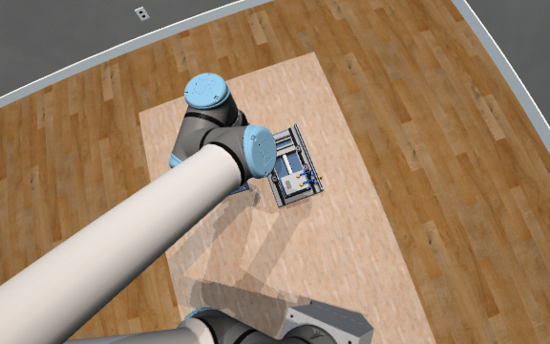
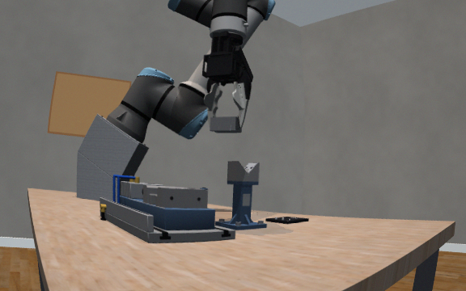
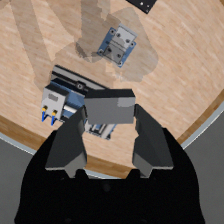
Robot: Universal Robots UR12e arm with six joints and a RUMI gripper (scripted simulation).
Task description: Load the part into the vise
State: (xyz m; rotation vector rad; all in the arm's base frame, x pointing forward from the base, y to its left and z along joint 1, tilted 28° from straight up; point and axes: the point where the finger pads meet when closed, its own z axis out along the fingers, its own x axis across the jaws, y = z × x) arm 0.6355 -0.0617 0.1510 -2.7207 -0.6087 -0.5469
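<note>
While the milled slot cannot be made out, the pincer [image 2: 226, 115] [image 3: 110, 105] grips the grey block [image 2: 224, 124] [image 3: 110, 106] aloft

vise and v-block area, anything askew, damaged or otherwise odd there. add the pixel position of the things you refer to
Nothing stands out. The vise [image 1: 295, 183] [image 2: 184, 218] [image 3: 66, 95] shows no visible damage, and the V-block [image 2: 238, 174] [image 3: 120, 44] sits upright on its blue stand [image 2: 242, 200]. The block [image 2: 225, 124] [image 3: 110, 107] is held between the jaws. Whether its slot is sound, I cannot tell.

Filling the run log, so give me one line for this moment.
pincer: shut on block | block: raised, outside vise | slot: not visible
</note>
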